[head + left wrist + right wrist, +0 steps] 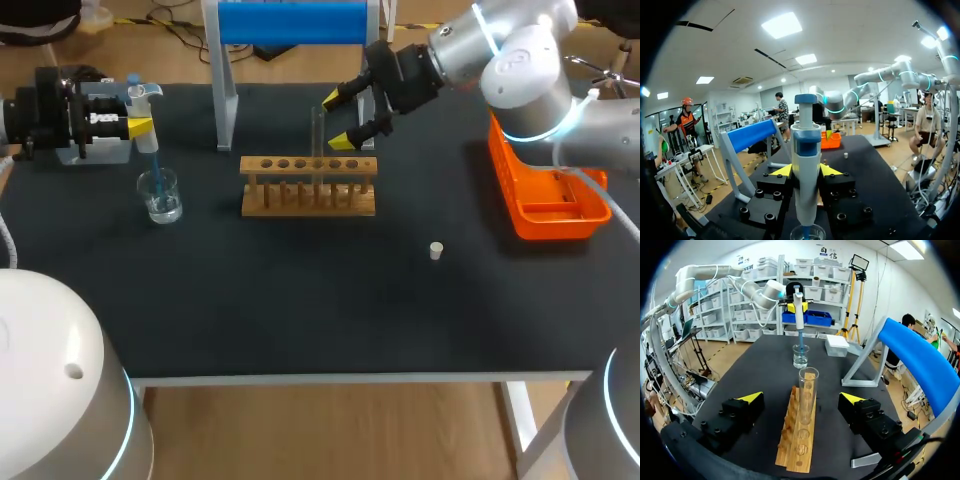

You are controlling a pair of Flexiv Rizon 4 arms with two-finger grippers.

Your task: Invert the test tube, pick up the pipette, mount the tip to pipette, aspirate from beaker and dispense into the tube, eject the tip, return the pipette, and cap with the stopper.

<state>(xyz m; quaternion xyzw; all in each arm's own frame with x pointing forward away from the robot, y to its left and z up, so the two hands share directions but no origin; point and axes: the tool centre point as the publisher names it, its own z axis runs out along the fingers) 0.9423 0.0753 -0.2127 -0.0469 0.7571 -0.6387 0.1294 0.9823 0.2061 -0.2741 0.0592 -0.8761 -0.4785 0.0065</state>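
Note:
My left gripper [140,122] is shut on the white and blue pipette [143,110], holding it upright at the table's left. Its blue tip dips into the clear beaker [160,196]. In the left wrist view the pipette [806,170] stands between the yellow fingertips [782,171] above the beaker [807,233]. A glass test tube [318,140] stands upright in the wooden rack [308,186]. My right gripper [340,120] is open beside its upper part. In the right wrist view the tube [807,392] rises from the rack [799,440] just ahead of the gripper [802,399], untouched. The white stopper [436,250] lies right of the rack.
An orange bin [545,195] sits at the right edge under my right arm. A stand with a blue roll [290,22] rises behind the rack. A pale box [836,345] lies on the table near the beaker [801,356].

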